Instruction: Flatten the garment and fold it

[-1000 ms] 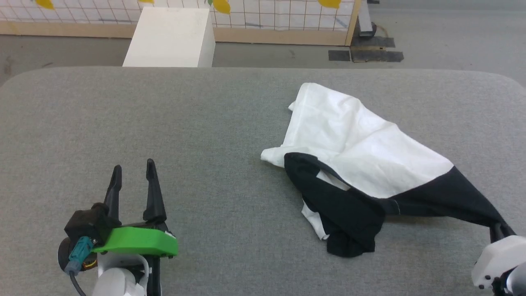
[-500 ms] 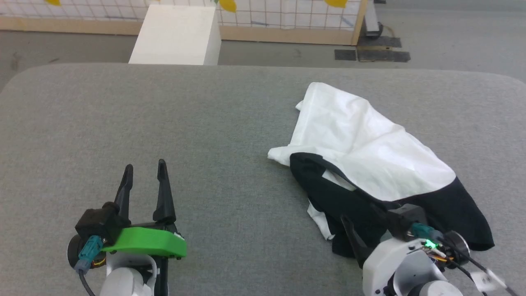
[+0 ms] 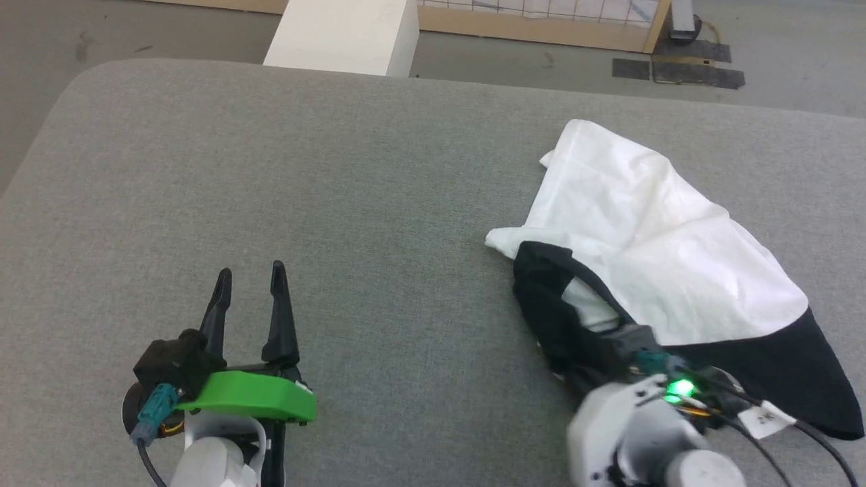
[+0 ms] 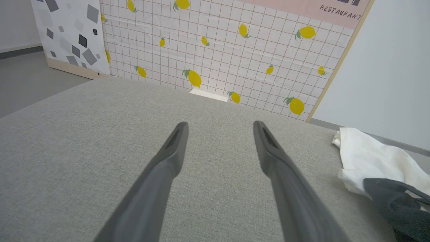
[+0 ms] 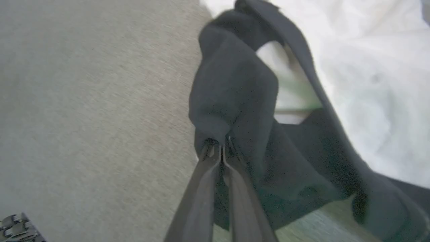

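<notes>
**Currently: right gripper pinching black fabric, left gripper standing open**

1. Position of the garment. The garment (image 3: 666, 247) is lying crumpled on the right half of the grey padded table (image 3: 372, 169), well apart from the left gripper (image 3: 249, 274). It is not lying flat; folds and overlaps are showing across it.

2. Orientation. In the head view, its long axis is running diagonally, from the far left down to the near right. The white body is pointing away from the robot, with one white corner reaching toward the far edge of the table. The black part is facing the robot, spreading out to the near right. A black fold is curling over the white cloth at the near-left side of the heap.

3. Right gripper. In the right wrist view, the right gripper (image 5: 218, 148) is showing its two fingers drawn together, with black fabric bunching at their tips. This view is blurring, so the depth of the pinch cannot be told.

4. Left gripper. The left gripper is hovering over bare table at the lower left of the head view. Its fingers are standing apart, holding nothing and pointing toward the far edge.

5. Surroundings. A white box (image 3: 345, 30) is standing on the floor beyond the table.
</notes>
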{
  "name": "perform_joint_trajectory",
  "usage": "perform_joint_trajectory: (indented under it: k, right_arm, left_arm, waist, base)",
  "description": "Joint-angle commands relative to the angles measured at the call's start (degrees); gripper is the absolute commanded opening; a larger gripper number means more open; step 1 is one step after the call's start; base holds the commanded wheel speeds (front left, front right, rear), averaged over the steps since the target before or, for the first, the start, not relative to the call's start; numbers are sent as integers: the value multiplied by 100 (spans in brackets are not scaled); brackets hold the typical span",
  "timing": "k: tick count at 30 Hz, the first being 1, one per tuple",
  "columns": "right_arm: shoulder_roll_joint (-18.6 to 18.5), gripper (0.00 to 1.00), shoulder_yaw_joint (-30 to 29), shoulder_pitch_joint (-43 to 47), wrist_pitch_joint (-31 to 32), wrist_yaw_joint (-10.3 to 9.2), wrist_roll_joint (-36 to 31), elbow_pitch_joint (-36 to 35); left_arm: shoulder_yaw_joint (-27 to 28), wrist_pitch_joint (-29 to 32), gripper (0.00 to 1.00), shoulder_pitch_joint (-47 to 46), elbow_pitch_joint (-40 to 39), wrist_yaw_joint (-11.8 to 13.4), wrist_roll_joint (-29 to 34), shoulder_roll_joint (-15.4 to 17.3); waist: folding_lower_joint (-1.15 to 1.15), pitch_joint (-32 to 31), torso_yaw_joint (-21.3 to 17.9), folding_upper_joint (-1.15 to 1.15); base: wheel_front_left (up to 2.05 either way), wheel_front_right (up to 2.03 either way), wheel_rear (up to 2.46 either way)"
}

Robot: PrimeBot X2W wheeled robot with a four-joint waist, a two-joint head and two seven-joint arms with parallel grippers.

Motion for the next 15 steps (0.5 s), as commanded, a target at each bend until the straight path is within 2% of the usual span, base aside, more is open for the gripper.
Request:
perform_joint_trajectory:
  k: [1, 4, 5, 7, 8, 9, 12, 15]
  right_arm:
    - [18, 0, 306, -213, -95, -8, 142, -138]
    - [18, 0, 1146, -664, -311, -8, 344, -347]
    - [18, 0, 1858, -1187, -546, -8, 587, -248]
    - [18, 0, 2241, -1478, -667, -8, 879, -43]
    - [18, 37, 2411, -1594, -688, -8, 1061, 99]
    - [18, 100, 2511, -1675, -699, -8, 1184, 212]
    - [18, 100, 2602, -1886, -778, -8, 1457, 527]
    - [18, 100, 2398, -1926, -965, -8, 1698, 577]
  left_arm:
    - [-6, -22, 100, -118, 6, -10, -36, -13]
    - [7, -22, 100, -141, -12, 2, -35, -13]
    - [9, -22, 100, -179, -25, 3, -42, -13]
    - [-3, -22, 100, -208, -23, 3, -54, -13]
    - [-17, -22, 100, -220, -16, 2, -62, -13]
    - [-31, -22, 100, -230, -8, -1, -69, -13]
    - [-68, -22, 100, -254, 24, -7, -92, -13]
    - [-60, -22, 100, -239, 45, -7, -104, -13]
  waist:
    - [0, -7, 16, 64]
    - [0, 5, -5, 64]
    - [0, 37, -2, 64]
    - [0, 53, 16, 64]
    - [0, 63, 30, 64]
    - [0, 74, 46, 64]
    - [0, 87, 81, 64]
    - [0, 71, 69, 64]
  base:
    - [0, 0, 0]
    - [0, 0, 0]
    - [0, 0, 0]
    - [0, 0, 0]
    - [0, 0, 0]
    - [0, 0, 0]
    - [0, 0, 0]
    - [0, 0, 0]
